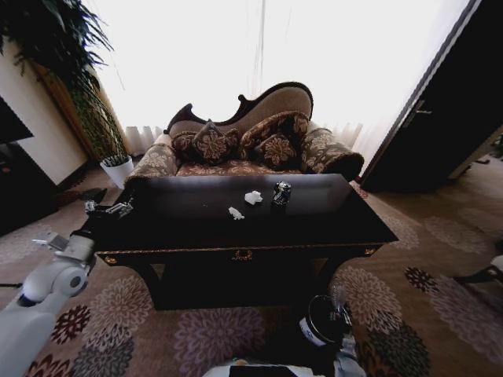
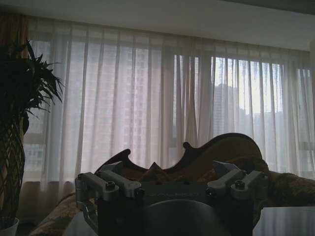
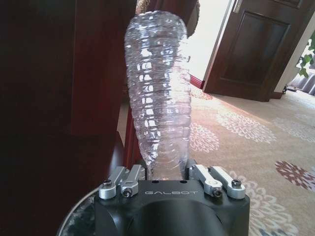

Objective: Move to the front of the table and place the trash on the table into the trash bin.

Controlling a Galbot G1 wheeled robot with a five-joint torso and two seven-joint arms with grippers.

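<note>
The dark glossy table [image 1: 196, 236] stands right in front of me. On its top are a dark shiny can [image 1: 281, 192] and two white paper wads [image 1: 253, 197] [image 1: 236, 212]. My right gripper [image 1: 336, 312] hangs low, in front of the table's right side, shut on the clear ribbed bottle [image 3: 158, 98], which stands upright between the fingers [image 3: 129, 178]. It is held just over the small black trash bin [image 1: 314, 330] on the carpet. My left gripper [image 1: 111, 209] hovers at the table's left end, open and empty [image 2: 170, 183].
A patterned sofa [image 1: 244, 149] stands behind the table, against bright curtained windows. A tall plant in a white pot [image 1: 118, 169] is at the back left. A dark door [image 1: 440, 118] is on the right. Patterned carpet lies around the table.
</note>
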